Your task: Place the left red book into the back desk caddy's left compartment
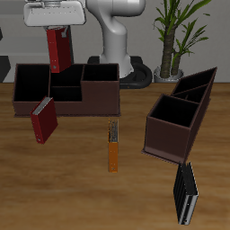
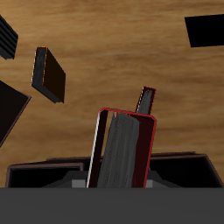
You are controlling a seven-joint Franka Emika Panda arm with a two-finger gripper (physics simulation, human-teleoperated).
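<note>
My gripper [image 1: 58, 29] is shut on the left red book [image 1: 60, 50] and holds it upright in the air above the back desk caddy [image 1: 76, 106], a long low maroon box. The book hangs roughly over the divider between the wide end bin, the left compartment [image 1: 31, 81], and the middle bin. In the wrist view the red book [image 2: 122, 149] fills the space between the fingers, its pale page edge showing. The other red book [image 1: 43, 119] stands upright on the table in front of the caddy; it also shows in the wrist view [image 2: 146, 100].
A thin orange book [image 1: 114, 145] lies in front of the caddy. A taller dark brown caddy with slanted sides [image 1: 178, 117] stands beside it, and a black book [image 1: 185, 194] lies near the table's front edge. A potted plant [image 1: 175, 36] stands at the back.
</note>
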